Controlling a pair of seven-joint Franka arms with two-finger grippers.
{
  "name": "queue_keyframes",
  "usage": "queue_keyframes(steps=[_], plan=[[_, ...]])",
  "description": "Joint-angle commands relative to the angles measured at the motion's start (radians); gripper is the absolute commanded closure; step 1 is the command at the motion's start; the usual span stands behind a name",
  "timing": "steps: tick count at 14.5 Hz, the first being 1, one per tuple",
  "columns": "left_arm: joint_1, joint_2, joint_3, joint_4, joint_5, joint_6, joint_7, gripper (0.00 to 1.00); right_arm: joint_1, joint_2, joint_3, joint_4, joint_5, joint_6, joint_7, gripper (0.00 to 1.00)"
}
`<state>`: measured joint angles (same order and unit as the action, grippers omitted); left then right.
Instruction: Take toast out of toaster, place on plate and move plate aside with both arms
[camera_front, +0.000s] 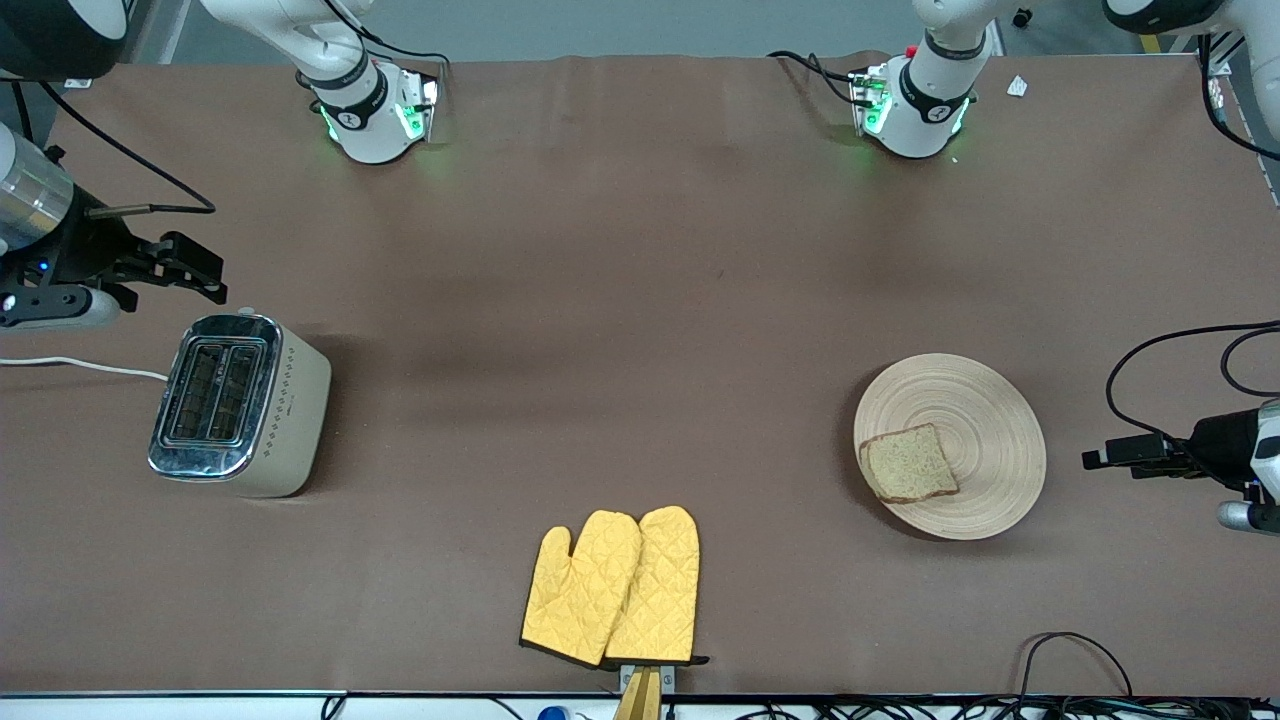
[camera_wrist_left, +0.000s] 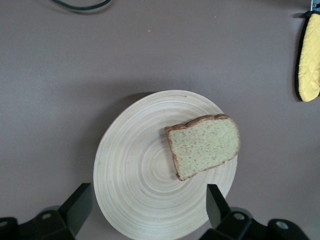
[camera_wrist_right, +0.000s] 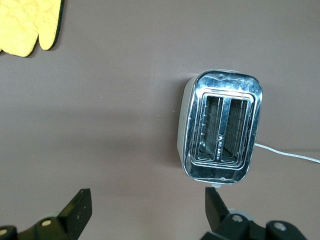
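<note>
The left gripper (camera_front: 1095, 459) hangs with fingers (camera_wrist_left: 77, 204) spread wide and empty, over the table just off the rim of the plate (camera_front: 985, 410) at the left arm's end — the toast (camera_front: 908, 464) lies flat on the plate, on the part toward the oven mitts (camera_front: 612, 587). The right gripper (camera_front: 215, 283) also hangs open and empty above the table at the right arm's end, beside the toaster (camera_front: 240, 404) — both slots show no bread.
</note>
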<state>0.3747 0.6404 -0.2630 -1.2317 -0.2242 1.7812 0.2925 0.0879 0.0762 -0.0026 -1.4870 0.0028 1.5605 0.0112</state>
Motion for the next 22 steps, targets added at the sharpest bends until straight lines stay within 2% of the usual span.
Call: queue_keyframes(steps=[1,6,14,19,22], plan=[[-0.049,-0.120,0.002,-0.037,0.069,-0.069,-0.105,0.00,-0.031,-0.023,0.003,-0.021,-0.017,0.003,0.009,0.00],[-0.138,-0.283,0.002,-0.037,0.155,-0.232,-0.262,0.00,-0.079,-0.021,0.003,-0.019,-0.013,-0.026,0.001,0.00],[-0.269,-0.396,0.014,-0.040,0.275,-0.302,-0.273,0.00,-0.108,-0.023,0.001,-0.016,-0.018,-0.043,0.001,0.00],[-0.382,-0.543,0.125,-0.152,0.307,-0.304,-0.260,0.00,-0.106,-0.023,0.003,-0.016,-0.020,-0.053,0.000,0.00],[-0.388,-0.663,0.137,-0.288,0.295,-0.302,-0.260,0.00,-0.100,-0.023,0.006,-0.016,-0.020,-0.050,0.001,0.00]])
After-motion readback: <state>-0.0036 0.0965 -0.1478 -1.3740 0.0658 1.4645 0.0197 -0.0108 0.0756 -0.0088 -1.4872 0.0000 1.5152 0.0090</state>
